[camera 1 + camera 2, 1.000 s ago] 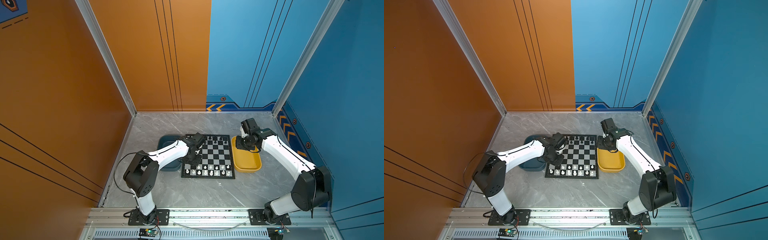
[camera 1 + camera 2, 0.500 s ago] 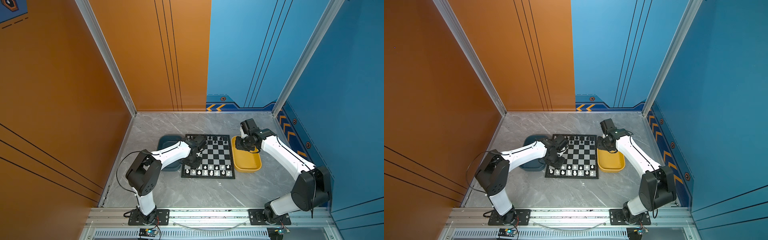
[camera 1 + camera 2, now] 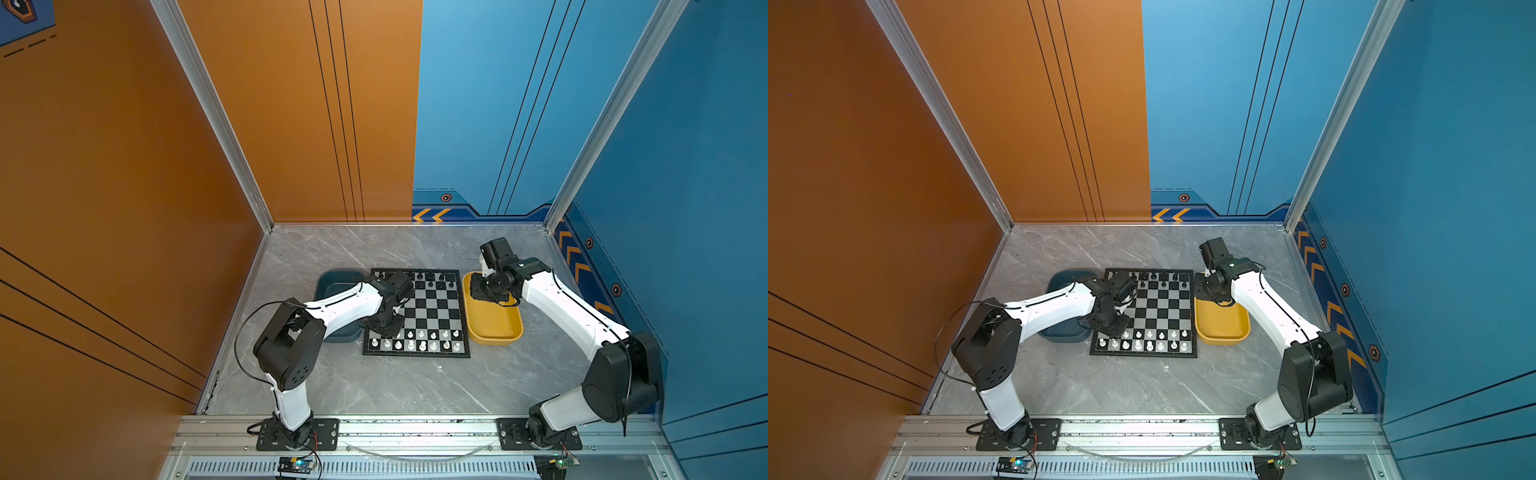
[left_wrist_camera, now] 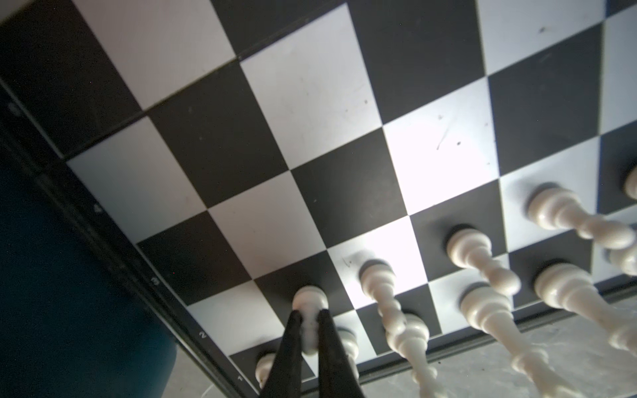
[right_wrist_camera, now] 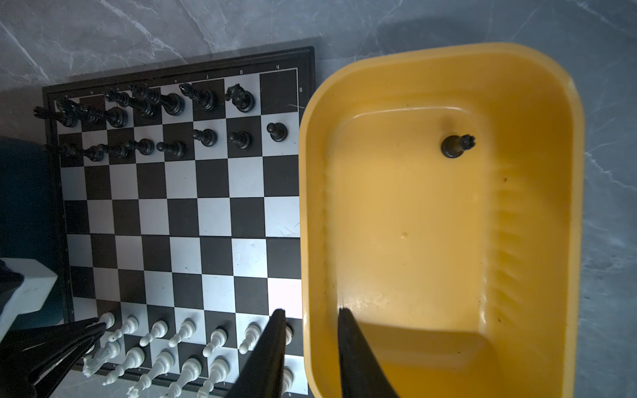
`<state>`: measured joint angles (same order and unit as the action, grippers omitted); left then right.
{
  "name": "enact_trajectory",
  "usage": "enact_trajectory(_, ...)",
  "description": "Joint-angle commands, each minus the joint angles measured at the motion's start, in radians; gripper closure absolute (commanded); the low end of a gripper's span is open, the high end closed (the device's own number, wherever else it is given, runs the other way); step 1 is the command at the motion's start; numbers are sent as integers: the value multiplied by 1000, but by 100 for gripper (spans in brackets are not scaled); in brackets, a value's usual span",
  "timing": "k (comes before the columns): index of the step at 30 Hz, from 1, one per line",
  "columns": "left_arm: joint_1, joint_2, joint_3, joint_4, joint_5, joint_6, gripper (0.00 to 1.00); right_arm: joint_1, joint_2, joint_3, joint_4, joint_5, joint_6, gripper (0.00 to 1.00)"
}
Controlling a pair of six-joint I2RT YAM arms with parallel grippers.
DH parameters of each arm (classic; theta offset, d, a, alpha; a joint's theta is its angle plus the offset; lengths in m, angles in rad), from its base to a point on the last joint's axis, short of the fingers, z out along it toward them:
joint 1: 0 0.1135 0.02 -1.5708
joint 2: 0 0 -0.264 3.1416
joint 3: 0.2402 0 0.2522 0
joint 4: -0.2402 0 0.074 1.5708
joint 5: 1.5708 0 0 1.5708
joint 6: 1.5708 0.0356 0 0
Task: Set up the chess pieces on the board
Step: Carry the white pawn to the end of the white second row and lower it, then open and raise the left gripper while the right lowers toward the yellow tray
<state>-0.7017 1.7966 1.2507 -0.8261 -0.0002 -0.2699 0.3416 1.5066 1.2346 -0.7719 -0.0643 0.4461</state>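
The board [image 3: 432, 309] [image 3: 1163, 309] lies mid-table. Black chess pieces [image 3: 430, 278] fill its two far rows and white chess pieces [image 3: 422, 338] its two near rows. My left gripper [image 3: 384, 330] [image 4: 310, 313] is low over the near left corner, shut on the head of a white pawn [image 4: 309, 298] that stands on a black square. My right gripper [image 3: 478, 291] [image 5: 311, 312] hangs open above the yellow tray's rim, nothing between its fingers. One black rook [image 5: 456, 144] sits in that tray. The board's far right corner square [image 5: 278, 89] is bare.
A dark blue tray [image 3: 332, 278] lies against the board's left side under my left arm. The yellow tray [image 3: 494, 328] [image 5: 448, 51] lies against the right side. Cell walls close in the marble table on three sides.
The left arm has shifted slightly, its gripper settling a little nearer the board's near left corner. The right arm has not moved.
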Motion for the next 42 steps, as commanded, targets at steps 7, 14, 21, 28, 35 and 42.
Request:
enact_trajectory(7, -12, 14, -6, -26, -16, -10, 79, 7, -13, -8, 13, 24, 12, 71)
enact_trajectory(14, -12, -20, 12, -29, -27, -11, 73, 7, -25, -3, 9, 32, 5, 71)
enact_trajectory(21, -4, -63, 86, -84, -74, 12, 70, -14, -27, 21, -27, 55, -24, 70)
enact_trajectory(28, 45, -137, 140, -86, -131, 26, 70, -100, -7, 42, -56, 69, -74, 68)
enact_trajectory(35, 82, -284, 66, 119, -175, 40, 69, -166, 94, 50, -58, 107, -113, 68)
enact_trajectory(42, 145, -471, -94, 370, -128, 28, 64, -200, 231, 105, -58, 159, -137, 61)
